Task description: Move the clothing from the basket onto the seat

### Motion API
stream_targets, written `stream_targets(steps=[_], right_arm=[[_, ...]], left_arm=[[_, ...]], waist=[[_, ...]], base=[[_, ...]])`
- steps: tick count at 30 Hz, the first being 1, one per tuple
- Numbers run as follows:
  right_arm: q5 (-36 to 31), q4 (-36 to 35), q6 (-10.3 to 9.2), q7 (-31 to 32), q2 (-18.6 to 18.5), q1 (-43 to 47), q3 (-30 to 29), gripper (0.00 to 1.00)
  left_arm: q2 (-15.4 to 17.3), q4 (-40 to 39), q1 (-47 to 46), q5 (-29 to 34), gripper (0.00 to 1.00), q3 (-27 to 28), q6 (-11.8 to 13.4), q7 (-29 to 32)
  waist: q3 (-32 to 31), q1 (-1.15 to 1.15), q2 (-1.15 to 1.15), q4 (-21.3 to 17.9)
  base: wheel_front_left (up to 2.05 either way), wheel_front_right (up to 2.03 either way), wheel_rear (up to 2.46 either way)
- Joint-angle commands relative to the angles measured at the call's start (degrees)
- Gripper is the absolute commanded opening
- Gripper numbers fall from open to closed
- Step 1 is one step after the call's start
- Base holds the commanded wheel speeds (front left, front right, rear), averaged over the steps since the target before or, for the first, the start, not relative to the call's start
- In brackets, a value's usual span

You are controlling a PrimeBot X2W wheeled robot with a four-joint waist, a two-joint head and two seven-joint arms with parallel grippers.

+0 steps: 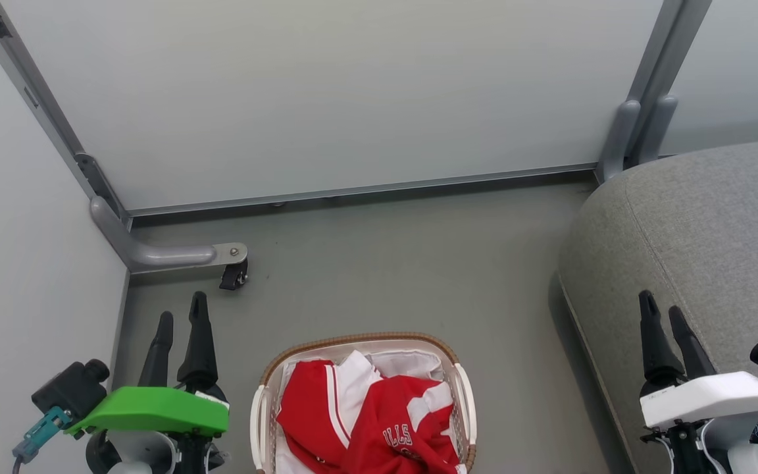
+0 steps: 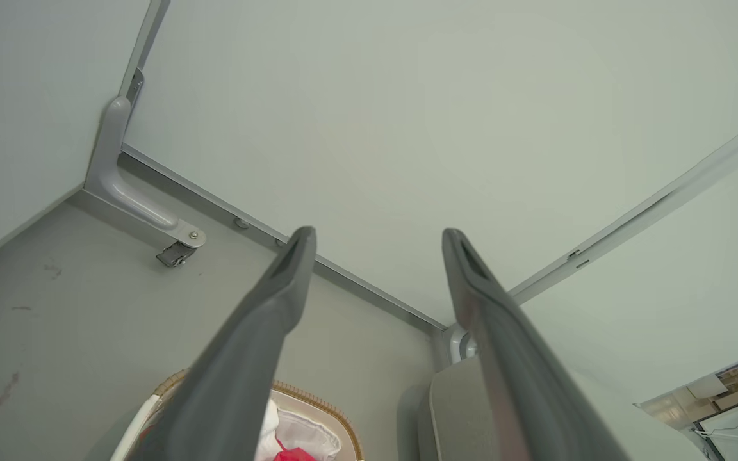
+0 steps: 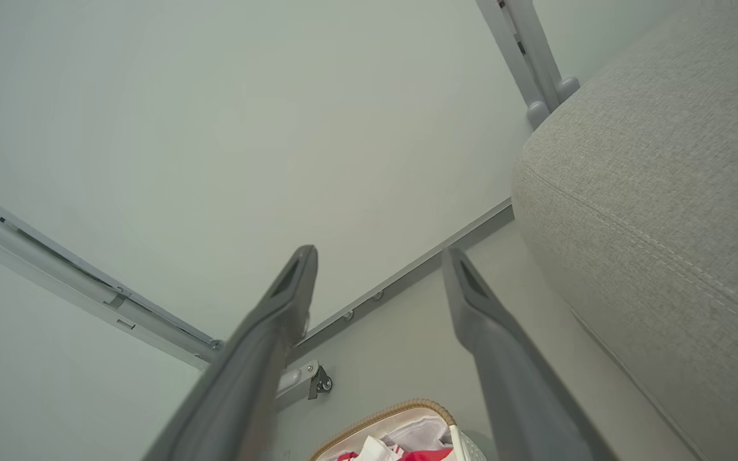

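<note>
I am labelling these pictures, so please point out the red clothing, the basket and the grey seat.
red clothing (image 1: 306, 408): head view, on the red panel of the left garment.
basket (image 1: 353, 338): head view, on its brown far rim.
grey seat (image 1: 714, 230): head view, on the cushion's top surface.

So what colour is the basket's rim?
Brown, woven-look; the basket rim shows best in the head view.

One laundry basket (image 1: 359, 338) between the left pincer (image 1: 181, 308) and right pincer (image 1: 660, 304), holding two red garments (image 1: 379, 415); one sofa cushion (image 1: 714, 230) by the right pincer; one caster (image 1: 233, 276).
</note>
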Motion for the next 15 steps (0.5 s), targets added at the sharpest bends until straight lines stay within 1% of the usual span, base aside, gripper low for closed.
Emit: stream_targets(steps=[1, 12, 15], right_arm=[[-2.19, -0.59, 0.01, -0.63, -0.42, 0.10, 0.14, 1.00], [-11.04, 0.91, 0.01, -2.39, -0.51, 0.80, 0.98, 1.00], [-13.11, 1.28, 0.01, -2.85, -0.54, 0.86, 1.08, 1.00]], left_arm=[[0.37, -0.63, -0.31, 2.11, 1.00, -0.34, 0.24, -0.58], [0.44, 1.36, 0.86, 10.82, 1.00, -0.88, 0.53, -2.34], [0.46, 2.19, 1.23, 12.16, 1.00, -0.89, 0.55, -2.79]], waist=[[-0.02, 0.00, 0.00, 0.03], [-0.15, 0.00, 0.00, 0.20], [-0.19, 0.00, 0.00, 0.22]], base=[[0.00, 0.00, 0.00], [0.00, 0.00, 0.00], [0.00, 0.00, 0.00]])
